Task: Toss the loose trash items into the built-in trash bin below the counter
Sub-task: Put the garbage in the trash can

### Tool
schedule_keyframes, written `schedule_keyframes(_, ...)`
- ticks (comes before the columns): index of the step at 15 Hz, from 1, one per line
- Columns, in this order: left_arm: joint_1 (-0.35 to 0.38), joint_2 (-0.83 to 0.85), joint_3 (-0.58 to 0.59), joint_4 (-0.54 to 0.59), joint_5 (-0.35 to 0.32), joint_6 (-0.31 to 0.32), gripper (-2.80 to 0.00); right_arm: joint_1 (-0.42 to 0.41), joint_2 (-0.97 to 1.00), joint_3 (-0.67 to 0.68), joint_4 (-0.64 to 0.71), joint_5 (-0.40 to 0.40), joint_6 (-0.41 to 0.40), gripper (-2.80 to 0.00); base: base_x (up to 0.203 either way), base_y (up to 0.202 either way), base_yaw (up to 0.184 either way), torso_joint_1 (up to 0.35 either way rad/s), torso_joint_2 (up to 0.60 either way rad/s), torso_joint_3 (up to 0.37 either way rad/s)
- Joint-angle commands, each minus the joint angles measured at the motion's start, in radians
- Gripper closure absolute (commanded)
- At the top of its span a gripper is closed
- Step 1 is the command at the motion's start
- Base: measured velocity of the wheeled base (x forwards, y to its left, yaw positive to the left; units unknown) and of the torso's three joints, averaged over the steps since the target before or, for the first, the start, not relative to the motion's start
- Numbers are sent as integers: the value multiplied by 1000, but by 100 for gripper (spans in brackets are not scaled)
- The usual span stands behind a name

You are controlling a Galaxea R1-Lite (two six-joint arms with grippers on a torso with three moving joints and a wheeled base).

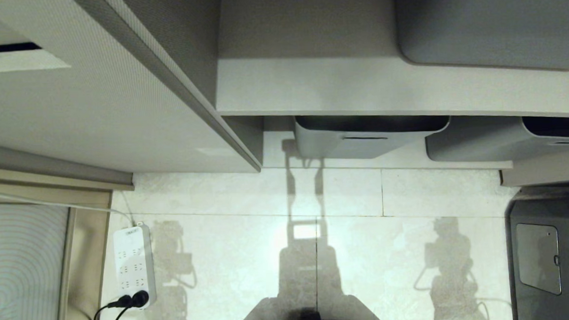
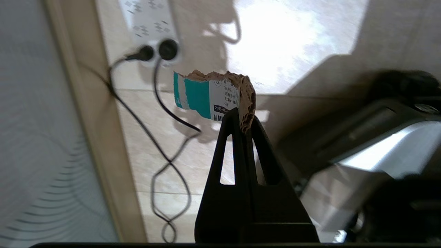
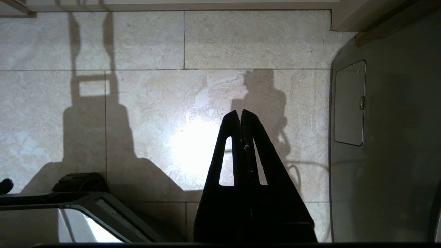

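Left tool (image 2: 243, 119) is clenched on a torn cardboard scrap (image 2: 213, 98), teal and white with small black print and a ragged brown edge. Only one end of the scrap is pinched between the fingertips (image 2: 231, 119); the rest sticks out free above the tiled floor (image 2: 275, 44). Beneath it lies a white power strip (image 2: 150, 20) with two black plugs, its far end cut off by the frame, and its cords (image 2: 165, 165) trail down the floor beside a pale door frame.

Right tool (image 3: 241, 115) is clenched on nothing, tips pressed together, hanging over bare floor tiles (image 3: 155, 103) near a grey cabinet with a small hatch (image 3: 349, 103).

In the head view neither arm shows, only their shadows on the floor (image 1: 250, 256). Two grey plastic tubs (image 1: 364, 138) sit half hidden under a shelf edge, the right one cut off. A beige cabinet front (image 1: 98, 114) fills the upper left; whether it carries the bin flap cannot be made out.
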Motion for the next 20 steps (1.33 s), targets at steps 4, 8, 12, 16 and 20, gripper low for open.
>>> schedule_keyframes(4,43,-298,6,105,-82,-7,0,0,1,2,0,0,0,0,0,0,0,0,0,0)
schedule_keyframes(8,49,-374,6,114,-84,-9,0,0,1,2,0,0,0,0,0,0,0,0,0,0)
schedule_keyframes(12,50,-445,6,114,-86,-8,0,0,0,2,0,0,0,0,0,0,0,0,0,0)
schedule_keyframes(16,50,-439,6,111,-86,-6,0,0,0,2,0,0,0,0,0,0,0,2,2,25)
schedule_keyframes(20,48,-471,6,111,-84,-9,0,0,1,2,0,0,0,0,0,0,0,3,3,195)
